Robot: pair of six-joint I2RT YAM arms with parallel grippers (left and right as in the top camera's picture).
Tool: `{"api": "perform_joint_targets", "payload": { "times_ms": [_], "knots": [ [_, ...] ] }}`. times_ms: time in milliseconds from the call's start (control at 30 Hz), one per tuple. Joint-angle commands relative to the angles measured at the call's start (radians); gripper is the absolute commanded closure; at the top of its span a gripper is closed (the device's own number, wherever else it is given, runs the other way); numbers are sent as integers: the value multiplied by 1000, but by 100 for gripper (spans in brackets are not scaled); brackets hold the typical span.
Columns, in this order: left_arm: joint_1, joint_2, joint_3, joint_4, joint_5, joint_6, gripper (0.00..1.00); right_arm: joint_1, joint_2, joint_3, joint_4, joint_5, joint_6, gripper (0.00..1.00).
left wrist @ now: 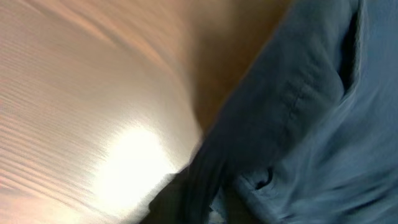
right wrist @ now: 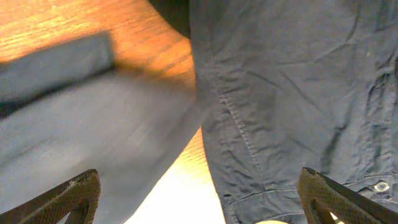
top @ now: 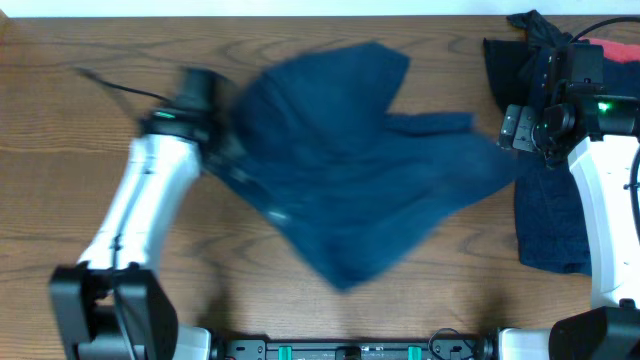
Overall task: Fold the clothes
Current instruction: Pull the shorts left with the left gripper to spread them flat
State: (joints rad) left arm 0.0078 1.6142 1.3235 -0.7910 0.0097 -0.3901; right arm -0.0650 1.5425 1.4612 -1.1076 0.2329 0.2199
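1. The denim shorts (top: 350, 170) lie spread across the middle of the table (top: 60, 150). They are blurred in all three views, so I judge they're being swung out flat for a fold.
2. My left fingers (top: 215, 135) sit at the shorts' left edge, the natural corner to pull from. They're too blurred overhead and hidden in the left wrist view, so I cannot tell whether they're clamped.
3. My right fingers (top: 512, 130) are spread wide and holding nothing. They hover above the dark blue piece (top: 545, 225) by the shorts' right tip.
4. The black piece (top: 510, 60) and red piece (top: 612, 50) are parked far right, presumably to keep the working area free.
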Motion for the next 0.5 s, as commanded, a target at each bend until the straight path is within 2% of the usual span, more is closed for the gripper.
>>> {"api": "perform_joint_targets", "payload": {
  "times_ms": [0,67,133,300,467],
  "knots": [
    [122,-13,45,-37,161,78,2,-7,-13,16,-6,-64,11,1],
    [163,-13,44,-96,322,78,2,-7,-13,16,-21,-101,11,1],
    [170,-13,31,-187,410,75,2,-7,-13,16,-50,-154,11,1],
    [111,-13,-13,-396,424,76,2,0,-11,11,-124,-373,-26,1],
    [48,-13,-88,-440,394,75,2,47,-11,-36,-143,-484,-64,1]
  ]
}}
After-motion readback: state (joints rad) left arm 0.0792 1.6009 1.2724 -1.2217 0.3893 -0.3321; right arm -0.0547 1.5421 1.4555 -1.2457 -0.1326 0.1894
